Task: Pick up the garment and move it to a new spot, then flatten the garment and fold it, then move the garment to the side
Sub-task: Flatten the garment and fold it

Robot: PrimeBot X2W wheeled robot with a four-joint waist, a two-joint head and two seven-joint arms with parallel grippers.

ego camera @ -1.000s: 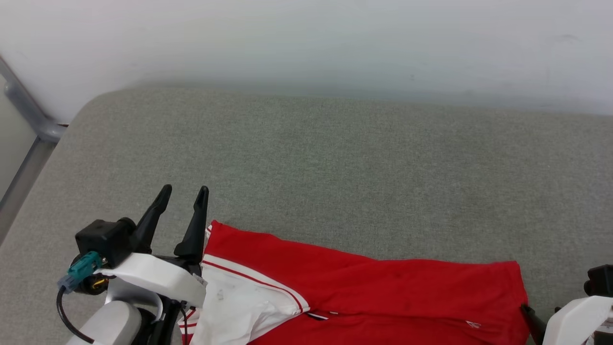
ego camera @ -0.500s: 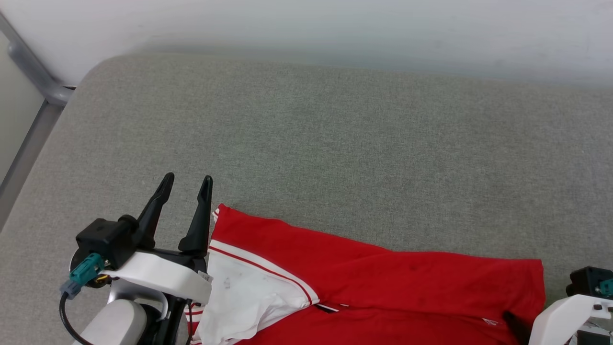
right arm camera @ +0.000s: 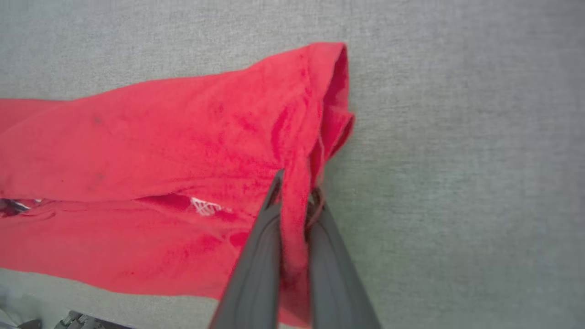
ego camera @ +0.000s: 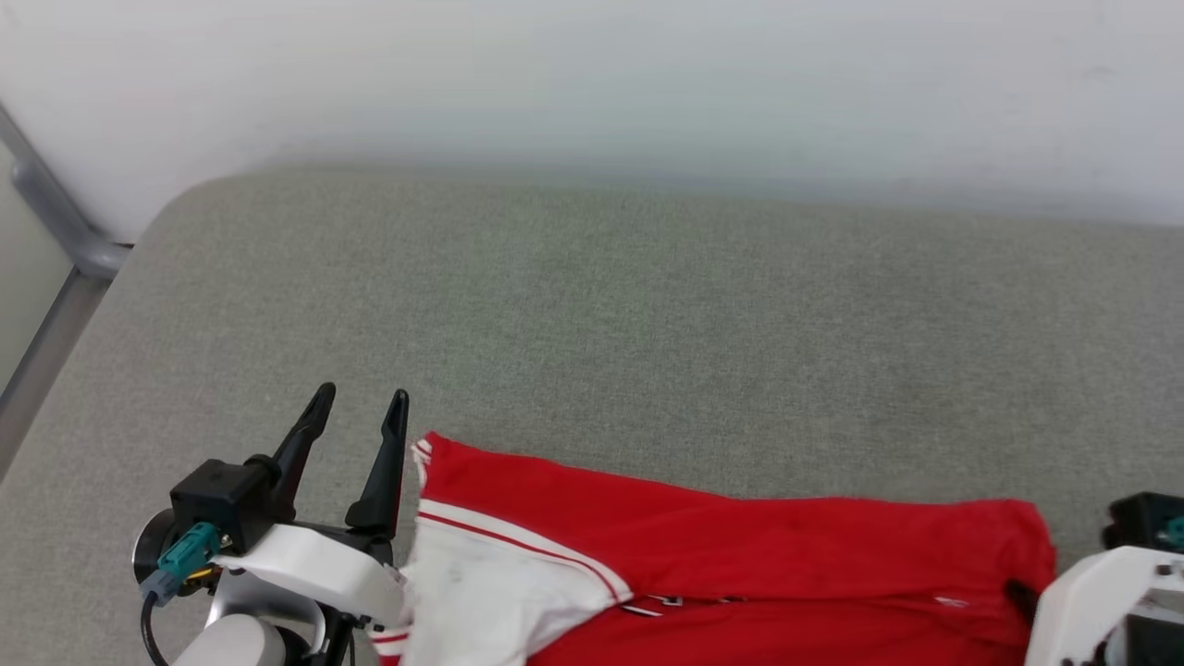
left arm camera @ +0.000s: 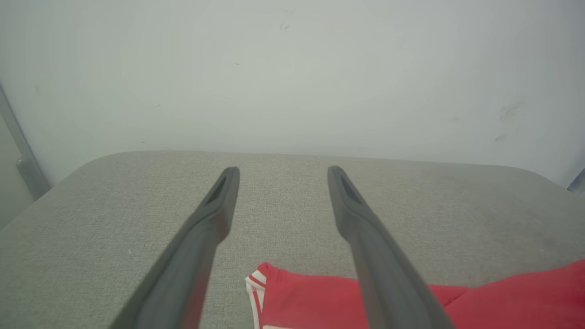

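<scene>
Right wrist view — right gripper (right arm camera: pixel 297 183) pinches the garment (right arm camera: pixel 183 132) edge.

The garment (right arm camera: pixel 183 137) is soft, matt red cloth, faintly fuzzy; its sleeve (ego camera: pixel 481 592), at 7 o'clock in the head view, is smoother white fabric. Coarse grey woven cloth covers the table (ego camera: pixel 647 324). The fingers (left arm camera: pixel 208 224) look like smooth, matt dark plastic.

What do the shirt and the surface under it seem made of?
The shirt looks like soft matte knit cloth: it creases and bunches where the right gripper pinches it. The surface looks like coarse grey woven fabric, perhaps padded: speckled weave, rounded corner.
</scene>
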